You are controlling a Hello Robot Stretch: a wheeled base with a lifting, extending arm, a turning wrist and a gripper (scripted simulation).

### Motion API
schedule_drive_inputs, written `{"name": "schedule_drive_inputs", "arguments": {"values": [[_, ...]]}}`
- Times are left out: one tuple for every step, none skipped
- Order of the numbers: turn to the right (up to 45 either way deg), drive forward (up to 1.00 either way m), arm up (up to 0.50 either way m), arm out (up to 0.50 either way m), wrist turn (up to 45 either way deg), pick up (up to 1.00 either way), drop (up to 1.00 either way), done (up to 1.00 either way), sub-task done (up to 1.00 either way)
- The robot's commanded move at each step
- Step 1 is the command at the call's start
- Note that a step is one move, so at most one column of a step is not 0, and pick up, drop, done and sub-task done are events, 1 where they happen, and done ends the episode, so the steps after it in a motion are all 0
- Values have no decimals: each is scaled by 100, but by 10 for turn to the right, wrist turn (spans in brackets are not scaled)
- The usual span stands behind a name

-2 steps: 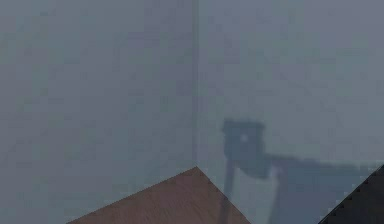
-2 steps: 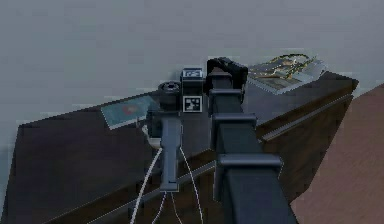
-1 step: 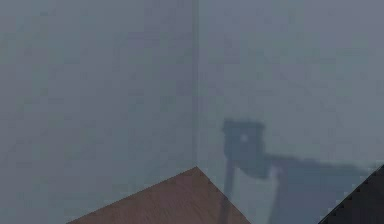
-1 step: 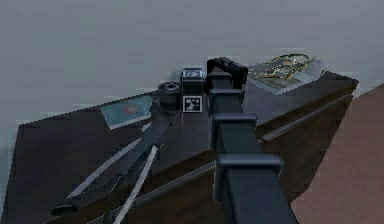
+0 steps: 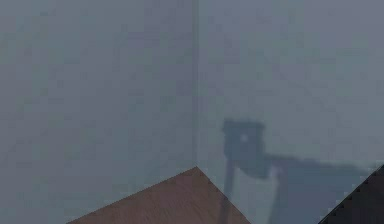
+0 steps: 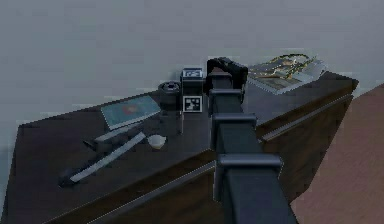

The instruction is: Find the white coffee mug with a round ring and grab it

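In the arm side view a dark wooden desk (image 6: 55, 140) runs across the picture. My arm's dark bar (image 6: 235, 150) rises over its front edge and ends at two white marked squares (image 6: 191, 90). They sit on the gripper's dark body (image 6: 169, 96), low over the desktop. I cannot tell whether it holds anything. A small white round thing (image 6: 157, 142) stands on the desk, left of the arm and nearer than the gripper; its shape is too small to name.
On the desk lie a blue-green book (image 6: 130, 112), a long grey flat object (image 6: 105, 160), a dark boxy object (image 6: 229, 72) and a pale book with a tangle of cords (image 6: 286, 72). The forward view faces a grey wall corner (image 5: 196, 90) with reddish floor (image 5: 170, 202) below.
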Motion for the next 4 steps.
{"name": "schedule_drive_inputs", "arguments": {"values": [[0, 0, 0, 0, 450, 0, 0, 0, 0], [0, 0, 0, 0, 180, 0, 0, 0, 0], [0, 0, -8, 0, 0, 0, 0, 0, 0], [0, 0, 0, 0, 0, 100, 0, 0, 0]]}}
